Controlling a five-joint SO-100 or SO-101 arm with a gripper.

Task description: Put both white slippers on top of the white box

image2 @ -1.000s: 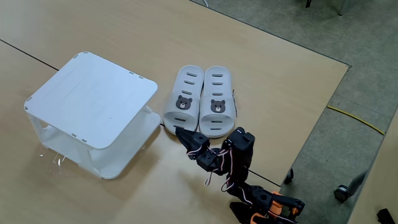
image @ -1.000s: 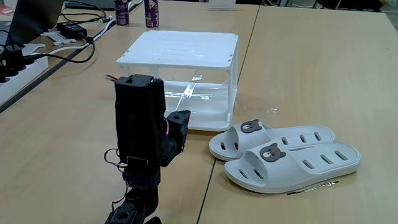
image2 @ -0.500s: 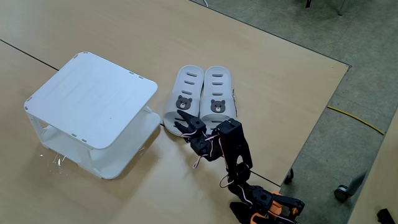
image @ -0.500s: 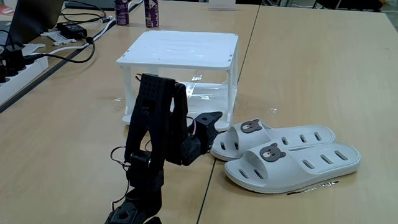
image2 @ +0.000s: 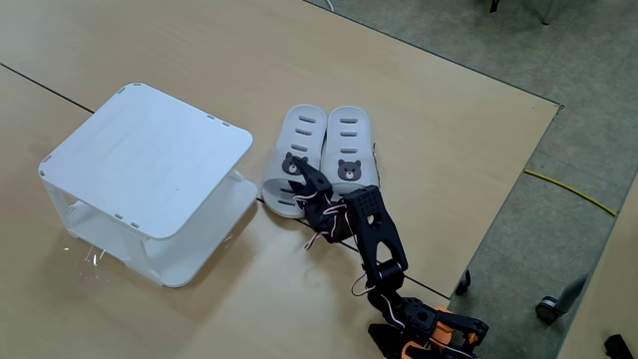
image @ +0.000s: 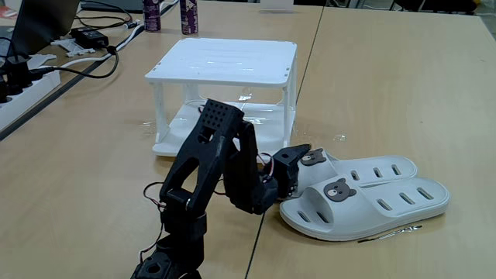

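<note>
My black two-finger gripper [image2: 299, 179] hangs over the toe of one of the off-white rubber bear-badge slippers [image: 364, 194], which lie side by side on the tan wooden table [image: 387, 85] beside the white plastic square-framed box [image2: 150, 160]; its jaws are part open

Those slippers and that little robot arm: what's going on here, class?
A small black arm is reaching for the white slippers, which lie side by side on the wooden table. Its gripper sits over the toe of the slipper nearer the white box. Nothing has been lifted, and the box top is bare.
</note>
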